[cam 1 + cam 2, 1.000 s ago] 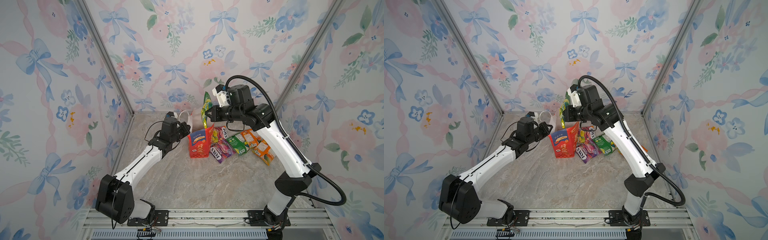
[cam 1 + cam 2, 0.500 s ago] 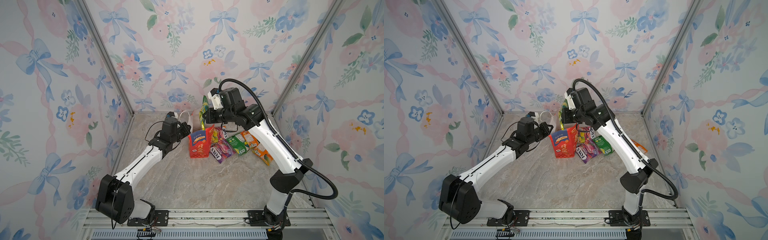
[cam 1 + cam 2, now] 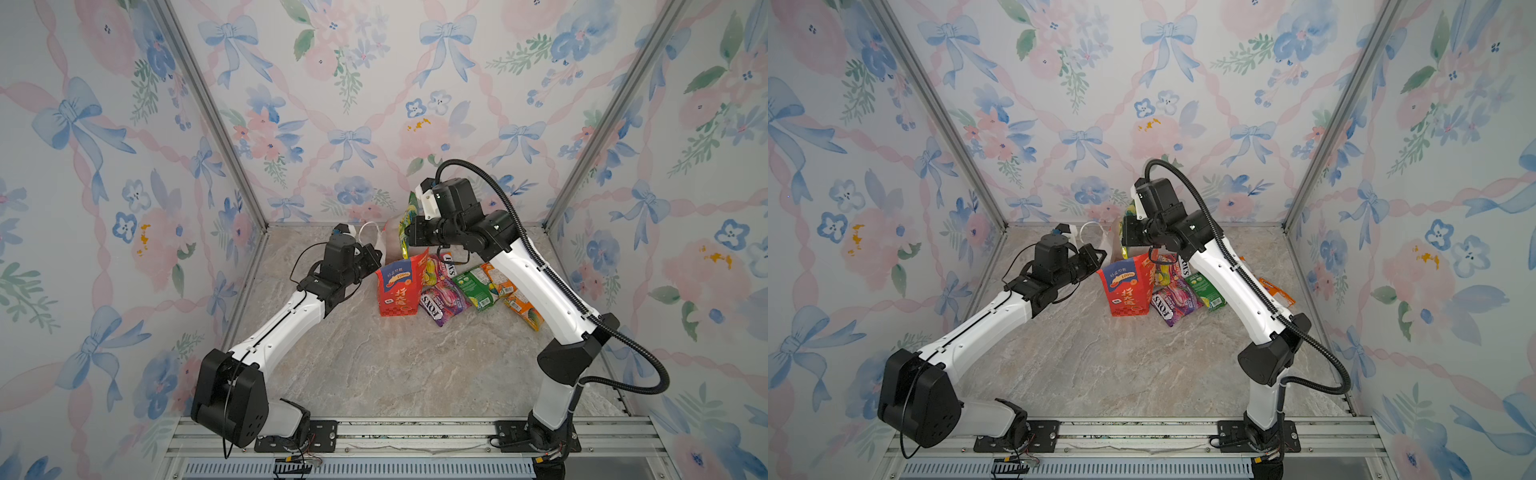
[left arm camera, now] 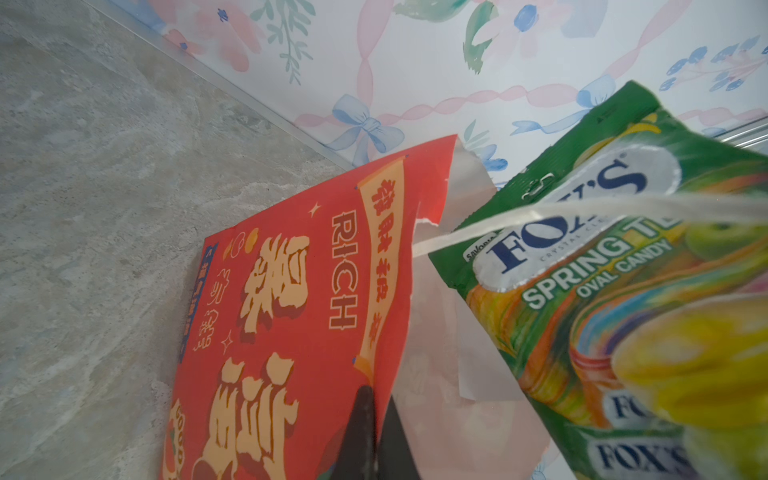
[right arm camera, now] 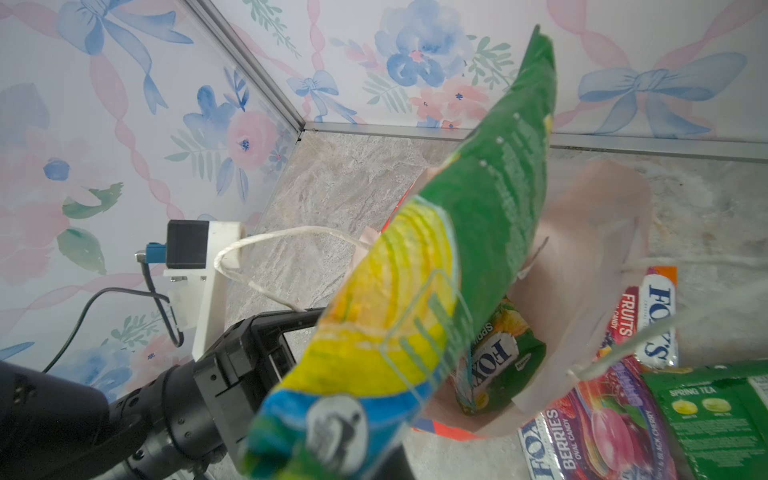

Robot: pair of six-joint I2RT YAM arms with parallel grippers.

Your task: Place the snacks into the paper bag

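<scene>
The red paper bag (image 3: 398,286) (image 3: 1127,287) stands open at the back of the table. My left gripper (image 3: 376,258) (image 4: 378,419) is shut on its red rim (image 4: 291,332), one finger outside and one inside. My right gripper (image 3: 411,237) (image 5: 374,465) is shut on a green-and-yellow FOX'S snack packet (image 3: 408,220) (image 5: 436,270) (image 4: 602,270), which hangs just above the bag's mouth. Another green FOX'S packet (image 5: 498,357) lies inside the bag. Purple (image 3: 442,301), green (image 3: 476,286), orange (image 3: 521,307) and red-yellow (image 3: 446,262) packets lie on the table to the bag's right.
The bag's white cord handles (image 5: 266,249) (image 4: 540,216) loop out by both grippers. The back wall (image 3: 353,124) stands close behind the bag. The marble tabletop (image 3: 395,365) stretches in front of it.
My right gripper has carried the green-and-yellow packet a little left and down, towards the bag's mouth. The left gripper and the bag have stayed put.
</scene>
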